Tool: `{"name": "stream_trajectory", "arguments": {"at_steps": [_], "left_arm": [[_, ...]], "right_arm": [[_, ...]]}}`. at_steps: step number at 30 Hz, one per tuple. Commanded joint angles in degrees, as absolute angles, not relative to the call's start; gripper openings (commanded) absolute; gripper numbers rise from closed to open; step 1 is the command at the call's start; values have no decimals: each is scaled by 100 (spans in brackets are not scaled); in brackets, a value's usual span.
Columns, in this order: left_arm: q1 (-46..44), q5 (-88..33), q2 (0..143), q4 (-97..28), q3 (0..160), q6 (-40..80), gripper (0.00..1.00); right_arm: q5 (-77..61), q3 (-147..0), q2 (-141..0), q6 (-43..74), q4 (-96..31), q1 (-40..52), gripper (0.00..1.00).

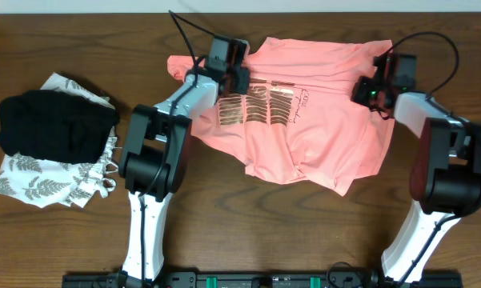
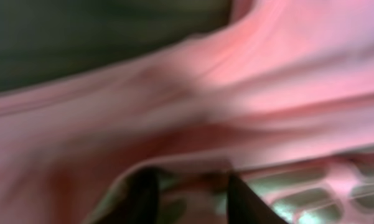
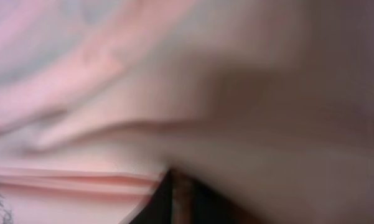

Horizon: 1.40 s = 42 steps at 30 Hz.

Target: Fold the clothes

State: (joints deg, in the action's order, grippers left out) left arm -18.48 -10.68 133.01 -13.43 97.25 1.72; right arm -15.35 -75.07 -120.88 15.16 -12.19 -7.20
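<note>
Left gripper (image 2: 191, 190), jaws parted, hangs over the pink T-shirt (image 1: 304, 148), upper centre; right gripper (image 3: 182, 196) at its right edge, grip too blurred to tell.

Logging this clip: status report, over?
Left gripper on T-shirt, jaws parted. Right gripper on it too, jaws unclear. T-shirt spread out, rumpled. Black garment lies on white garment.

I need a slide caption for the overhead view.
Left gripper and right gripper over a pink T-shirt on the table; a black garment lies on a leaf-print garment.
</note>
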Motion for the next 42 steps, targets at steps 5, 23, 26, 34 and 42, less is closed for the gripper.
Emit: {"name": "stream_trajectory", "arguments": {"at_steps": [5, 23, 26, 34, 42], "left_arm": [[-1741, -652, 12641, -2893, 10676, -58, 50], [-2436, -1610, 11907, -6726, 9699, 178, 44], [-2722, -1605, 11907, -6646, 9330, 178, 43], [-3127, -1610, 11907, -6198, 8589, 180, 43], [-3336, -1610, 11907, -6226, 8549, 180, 43]], "right_arm": [[-2397, -8414, -11627, 652, -3162, -1127, 48], [-2034, -8145, -9889, 676, -7345, -637, 64], [-1872, -7653, -9889, 676, -7107, -381, 64], [-939, -6241, -9889, 1164, -6084, -32, 63], [-1347, -5599, -9889, 974, -5739, -23, 54]]}}
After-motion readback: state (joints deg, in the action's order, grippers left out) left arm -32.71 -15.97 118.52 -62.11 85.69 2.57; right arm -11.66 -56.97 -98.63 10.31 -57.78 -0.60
